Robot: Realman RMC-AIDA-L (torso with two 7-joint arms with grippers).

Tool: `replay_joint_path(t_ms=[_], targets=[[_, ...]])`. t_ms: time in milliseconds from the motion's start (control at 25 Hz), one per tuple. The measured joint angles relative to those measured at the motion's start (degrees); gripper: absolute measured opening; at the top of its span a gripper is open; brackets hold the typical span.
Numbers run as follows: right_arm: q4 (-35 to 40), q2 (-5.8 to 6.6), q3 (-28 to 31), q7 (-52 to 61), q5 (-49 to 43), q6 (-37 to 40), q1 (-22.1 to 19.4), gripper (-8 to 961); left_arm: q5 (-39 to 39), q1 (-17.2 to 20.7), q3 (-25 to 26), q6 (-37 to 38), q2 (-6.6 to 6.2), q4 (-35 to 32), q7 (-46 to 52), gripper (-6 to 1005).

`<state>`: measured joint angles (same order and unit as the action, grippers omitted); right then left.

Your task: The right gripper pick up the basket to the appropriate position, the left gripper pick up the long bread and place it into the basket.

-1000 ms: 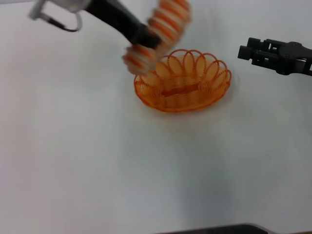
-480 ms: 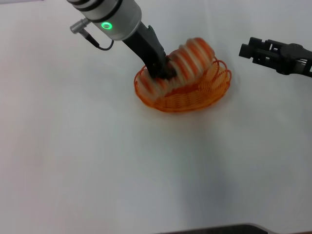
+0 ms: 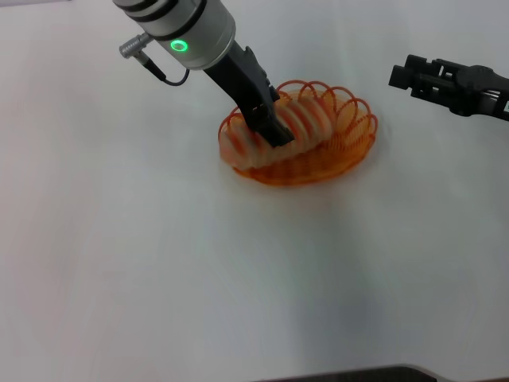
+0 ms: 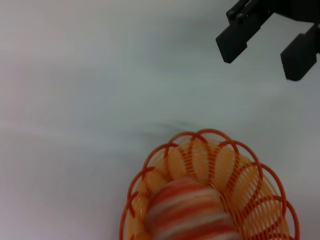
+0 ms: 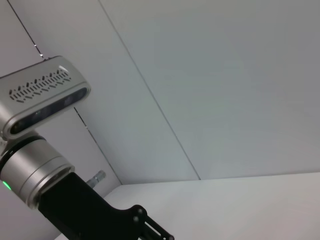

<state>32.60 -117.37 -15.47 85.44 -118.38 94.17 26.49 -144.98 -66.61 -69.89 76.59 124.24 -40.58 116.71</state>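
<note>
Plain white table across nearly the whole head view, matte and unmarked, evenly lit from above. Faint grey shading in a soft band toward the lower middle of that frame. Thin dark edge along the bottom, right of centre, where the tabletop ends. Same white surface over the upper part of the left wrist view, slightly pinkish at the left edge. In the right wrist view, pale grey wall panels over most of the frame, split by a thin dark seam slanting from top centre down to lower right, with a second seam at upper left. Strip of white tabletop along the bottom.
</note>
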Motion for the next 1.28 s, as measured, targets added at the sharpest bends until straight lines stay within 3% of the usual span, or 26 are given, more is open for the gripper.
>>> replay_joint_path(t_ms=[200, 480, 680, 840, 1120, 1280], targets=[[0.01, 0.03, -0.03, 0.03, 0.0, -0.04, 0.25, 607, 3.45, 2.79, 1.94, 0.41, -0.13, -3.51, -0.04, 611], [0.01, 0.09, -0.37, -0.11, -0.01, -0.04, 0.5, 606, 17.01, 14.83, 12.76, 0.21, -0.5, -10.47, -4.2, 887], [0.01, 0.12, -0.66, -0.18, -0.03, -0.12, 1.3, 606, 27.82, 22.59, 23.23, 0.32, -0.84, -5.42, -10.99, 886], [0.04, 0.47, -2.71, -0.38, -0.3, -0.21, 1.96, 606, 33.89, 29.51, 26.87, 2.6, -2.92, 2.3, -17.06, 887], [0.02, 0.5, -6.55, -0.43, -0.36, -0.46, 2.8, 606, 33.71, 37.54, 33.91, 7.92, -3.45, 5.78, -22.22, 886], [0.0, 0.16, -7.95, -0.6, -0.36, -1.62, 3.11, 606, 33.57, 40.15, 37.26, 9.24, -3.39, 5.93, -23.58, 886]])
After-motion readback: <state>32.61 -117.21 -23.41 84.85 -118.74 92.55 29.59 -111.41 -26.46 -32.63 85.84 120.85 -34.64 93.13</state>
